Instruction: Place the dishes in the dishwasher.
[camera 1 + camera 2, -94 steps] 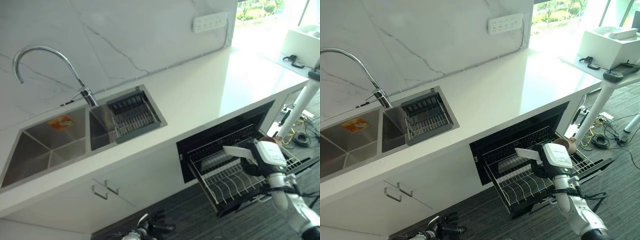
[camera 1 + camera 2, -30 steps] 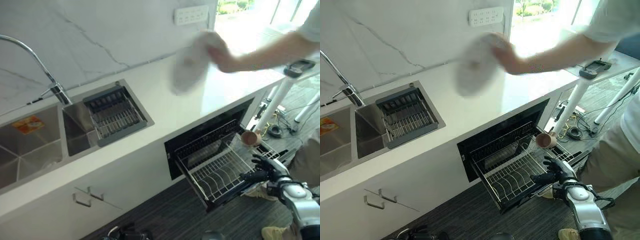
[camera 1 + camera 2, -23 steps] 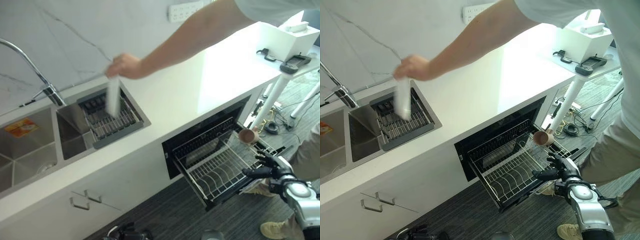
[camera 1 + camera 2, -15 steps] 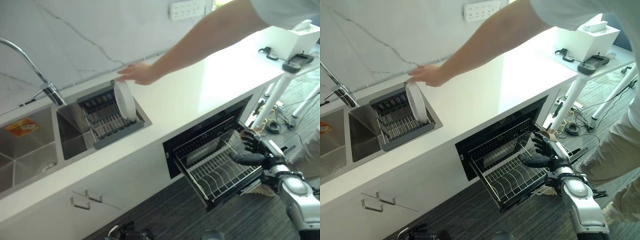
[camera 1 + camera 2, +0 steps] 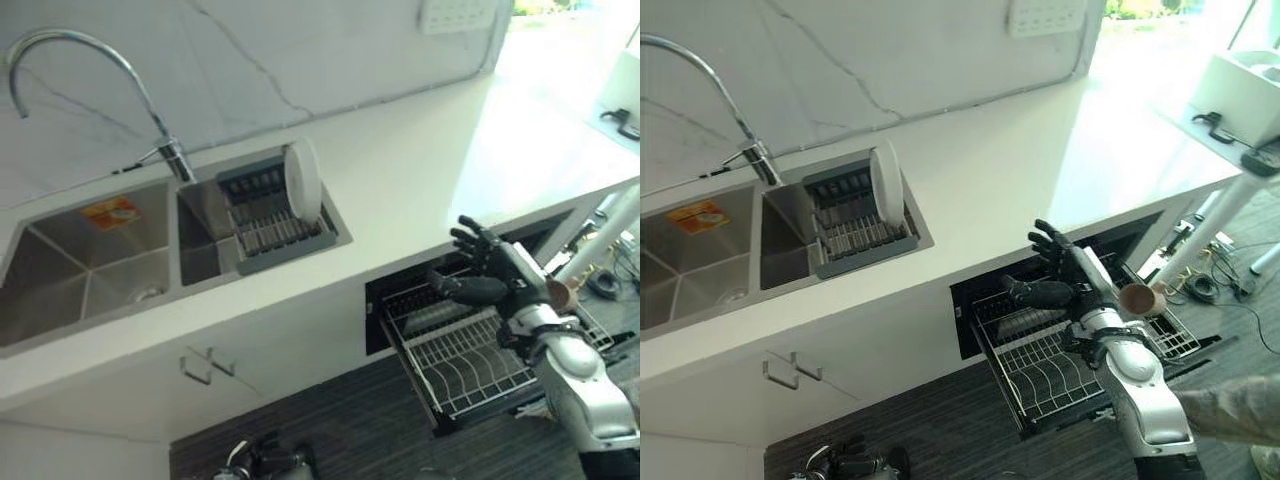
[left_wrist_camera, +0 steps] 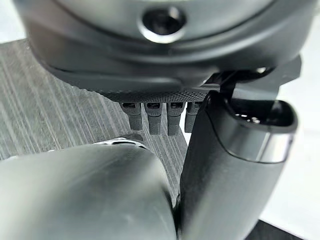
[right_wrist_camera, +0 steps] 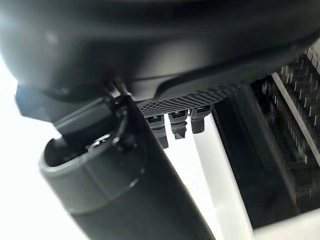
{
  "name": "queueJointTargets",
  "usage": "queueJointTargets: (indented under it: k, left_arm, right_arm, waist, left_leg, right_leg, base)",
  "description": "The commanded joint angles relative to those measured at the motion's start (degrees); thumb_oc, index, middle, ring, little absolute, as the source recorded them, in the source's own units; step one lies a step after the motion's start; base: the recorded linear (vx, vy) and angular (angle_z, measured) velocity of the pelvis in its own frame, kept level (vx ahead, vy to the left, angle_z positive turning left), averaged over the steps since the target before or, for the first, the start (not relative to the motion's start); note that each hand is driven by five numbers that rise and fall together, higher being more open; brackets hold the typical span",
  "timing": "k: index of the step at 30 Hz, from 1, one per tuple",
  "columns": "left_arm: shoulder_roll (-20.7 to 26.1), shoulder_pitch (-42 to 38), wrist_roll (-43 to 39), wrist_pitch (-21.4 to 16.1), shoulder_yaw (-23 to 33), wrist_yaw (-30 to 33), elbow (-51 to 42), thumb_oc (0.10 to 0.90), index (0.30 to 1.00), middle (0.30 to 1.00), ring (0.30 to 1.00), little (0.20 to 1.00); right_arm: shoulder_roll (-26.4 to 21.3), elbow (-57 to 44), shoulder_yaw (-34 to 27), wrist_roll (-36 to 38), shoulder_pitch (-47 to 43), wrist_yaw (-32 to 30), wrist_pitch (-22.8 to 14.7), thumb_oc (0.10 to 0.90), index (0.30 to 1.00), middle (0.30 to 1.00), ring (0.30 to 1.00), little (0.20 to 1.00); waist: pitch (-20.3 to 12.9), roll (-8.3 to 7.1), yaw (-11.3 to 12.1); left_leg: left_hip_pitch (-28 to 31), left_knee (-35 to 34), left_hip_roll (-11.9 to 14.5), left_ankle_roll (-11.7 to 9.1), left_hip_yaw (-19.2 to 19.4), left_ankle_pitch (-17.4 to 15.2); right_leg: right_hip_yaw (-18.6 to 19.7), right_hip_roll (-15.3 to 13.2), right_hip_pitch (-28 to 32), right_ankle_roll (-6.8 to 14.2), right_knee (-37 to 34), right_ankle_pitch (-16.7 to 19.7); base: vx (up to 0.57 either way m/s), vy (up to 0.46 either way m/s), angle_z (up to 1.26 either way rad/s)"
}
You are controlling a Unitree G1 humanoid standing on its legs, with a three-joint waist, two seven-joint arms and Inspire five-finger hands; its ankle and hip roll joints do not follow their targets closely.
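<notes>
One white plate (image 5: 301, 178) stands on edge in the sink rack (image 5: 270, 228), well up and left of the right robot hand (image 5: 487, 272), which hovers fingers spread, empty, over the dishwasher rack (image 5: 470, 365).

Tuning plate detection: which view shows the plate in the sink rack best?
The left eye view: the plate stands on edge in the sink rack, unobstructed. The right eye view shows the same plate just as clearly, from slightly aside. Each wrist view looks along its own hand, left hand and right hand, away from the plate.
</notes>
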Motion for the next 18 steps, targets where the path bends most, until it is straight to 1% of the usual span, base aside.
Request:
queueJointTargets:
  k: [1,5,7,12,18]
  left_arm:
    - [3.5,6.8,3.2,3.8,-3.4,2.7,6.2,0.8,0.9,0.9,0.9,0.9]
    - [3.6,6.2,2.8,3.4,-3.5,2.7,7.8,0.8,0.9,0.9,0.9,0.9]
    - [3.8,5.9,2.7,3.2,-3.5,2.5,8.8,0.8,0.9,0.9,0.9,0.9]
    - [4.0,5.6,2.5,3.0,-3.5,2.3,9.8,0.8,0.9,0.9,0.9,0.9]
    - [4.4,5.4,2.9,4.4,-3.7,1.9,9.6,0.8,0.9,0.9,0.9,0.9]
  right_arm:
    - [0.9,-6.5,-3.1,2.8,-8.1,-0.7,-8.1,0.8,0.9,0.9,0.9,0.9]
    - [0.9,-4.7,-1.5,3.9,-11.9,-1.6,-8.7,0.8,0.9,0.9,0.9,0.9]
    - [1.5,-4.0,-0.6,7.5,-14.4,-2.3,-8.4,0.8,0.9,0.9,0.9,0.9]
    - [2.6,-0.1,0.7,6.7,-19.3,-6.6,-8.7,0.8,0.9,0.9,0.9,0.9]
    - [3.4,4.3,1.3,6.0,-23.8,-11.4,-9.7,0.8,0.9,0.9,0.9,0.9]
  waist:
    - [-1.3,-2.8,0.9]
    - [-1.6,-3.03,2.4]
    - [-1.6,-3.16,3.3]
    - [-2.0,-3.25,5.4]
    - [-2.5,-3.13,7.1]
  left_leg:
    - [3.8,5.2,2.1,0.0,0.6,-10.6]
    - [3.4,5.2,1.6,0.0,-0.2,-10.6]
    - [3.2,5.2,1.4,0.0,-0.7,-10.5]
    - [2.3,5.2,0.7,0.2,-1.9,-10.4]
    - [1.5,5.2,0.0,0.4,-3.3,-10.0]
  right_leg:
    - [-0.8,-1.5,-0.7,2.2,-3.9,5.8]
    - [-2.0,-2.0,0.2,2.4,-3.9,5.7]
    - [-2.8,-2.3,0.7,2.4,-3.9,5.6]
    - [-4.2,-2.7,1.7,2.7,-3.9,5.4]
    - [-5.1,-2.8,2.4,2.8,-3.9,5.3]
  base:
    - [-0.01,0.025,0.22]
    - [-0.01,0.013,0.26]
    - [0.0,0.017,0.33]
    - [-0.01,0.017,0.26]
    - [0.02,0.006,0.21]
